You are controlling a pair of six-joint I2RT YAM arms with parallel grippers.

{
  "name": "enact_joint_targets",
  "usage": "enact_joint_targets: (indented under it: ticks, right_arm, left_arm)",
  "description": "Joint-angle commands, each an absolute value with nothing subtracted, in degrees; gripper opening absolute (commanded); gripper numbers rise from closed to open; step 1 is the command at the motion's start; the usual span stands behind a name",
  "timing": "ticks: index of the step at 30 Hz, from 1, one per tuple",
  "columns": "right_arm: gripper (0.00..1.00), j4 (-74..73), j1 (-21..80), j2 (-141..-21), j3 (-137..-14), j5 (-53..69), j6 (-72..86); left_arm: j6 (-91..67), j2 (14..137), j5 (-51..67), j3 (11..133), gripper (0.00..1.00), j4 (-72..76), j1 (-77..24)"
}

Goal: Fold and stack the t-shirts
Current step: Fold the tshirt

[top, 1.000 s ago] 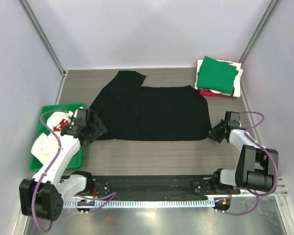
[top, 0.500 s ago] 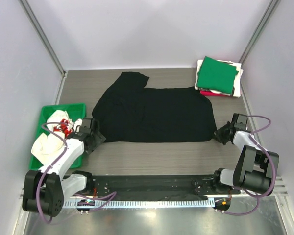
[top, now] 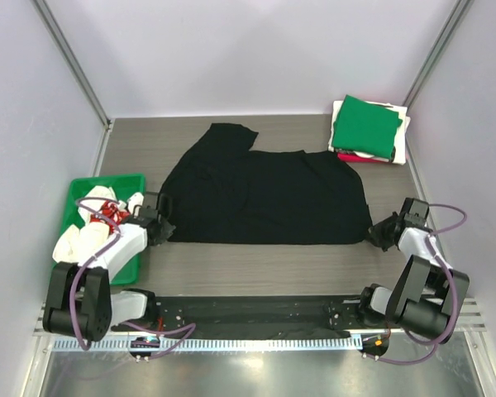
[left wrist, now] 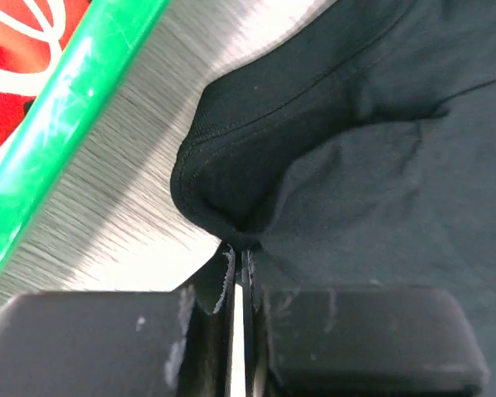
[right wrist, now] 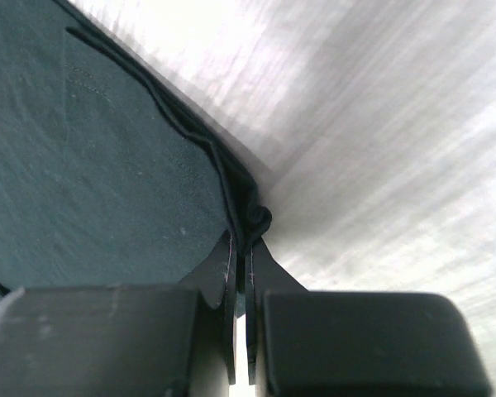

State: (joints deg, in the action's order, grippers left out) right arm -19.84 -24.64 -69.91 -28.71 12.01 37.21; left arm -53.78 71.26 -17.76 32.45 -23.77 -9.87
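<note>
No readable text, label or number anywhere.

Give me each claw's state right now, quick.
Left claw: shut on the black t-shirt, near-left corner.
Right claw: shut on its near-right corner.

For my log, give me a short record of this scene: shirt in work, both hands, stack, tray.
shirt in work: large plain black cloth t-shirt, folded in half lengthwise
left hand: shut on its near left corner
right hand: shut on its near right corner
stack: folded green t-shirt over white t-shirt and red t-shirt, far right
tray: green plastic tray, left, holding red-and-white cloth
</note>
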Motion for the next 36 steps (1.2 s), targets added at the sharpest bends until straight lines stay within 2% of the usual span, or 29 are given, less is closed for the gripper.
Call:
enact_joint_targets:
  ticks: [1, 9, 16, 20, 31, 32, 33, 34, 35, 36]
  right_arm:
    - [0.01, -22.94, -27.85, -66.19, -27.34, 10.55, 37.35]
    - [0.01, -26.71, -37.52, -57.41, -22.94, 13.45, 40.16]
    - [0.01, -31.11, -38.76, -48.62, -20.13, 12.74, 42.88]
    - [0.01, -34.36, -38.94, -45.10, -21.70, 12.83, 43.68]
    - [0.03, -37.18, -39.02, -43.33, -21.97, 15.73, 42.45]
    - [0.18, -36.57, -39.02, -43.16, -21.80, 16.08, 42.36]
    - [0.29, -35.78, -38.94, -43.33, -21.62, 17.82, 42.19]
    - [0.42, -34.90, -38.94, -43.77, -21.62, 19.32, 42.01]
    - [0.70, -33.50, -39.02, -44.20, -21.97, 20.38, 42.10]
    - [0.80, -32.96, -38.94, -45.25, -22.41, 21.70, 42.19]
  left_arm:
    - [-55.10, 66.37, -16.79, 33.31, 0.00, -23.81, -9.67]
    - [-61.52, 49.68, -11.69, 27.34, 0.00, -33.21, -9.67]
    - [-64.42, 41.06, -10.19, 27.42, 0.00, -43.84, -9.84]
    - [-70.74, 35.43, -10.38, 27.77, 0.00, -49.46, -15.20]
    - [-73.48, 24.61, -10.72, 33.31, 0.00, -67.56, -18.19]
    - [-72.61, 23.48, -10.72, 34.27, 0.01, -68.46, -18.11]
    - [-72.08, 22.77, -10.72, 34.97, 0.10, -68.99, -18.11]
    - [-71.64, 22.33, -11.07, 36.02, 0.24, -69.26, -18.19]
    - [-70.15, 21.89, -11.60, 37.08, 0.40, -69.08, -18.19]
    - [-69.18, 21.71, -12.56, 39.53, 0.58, -68.82, -18.11]
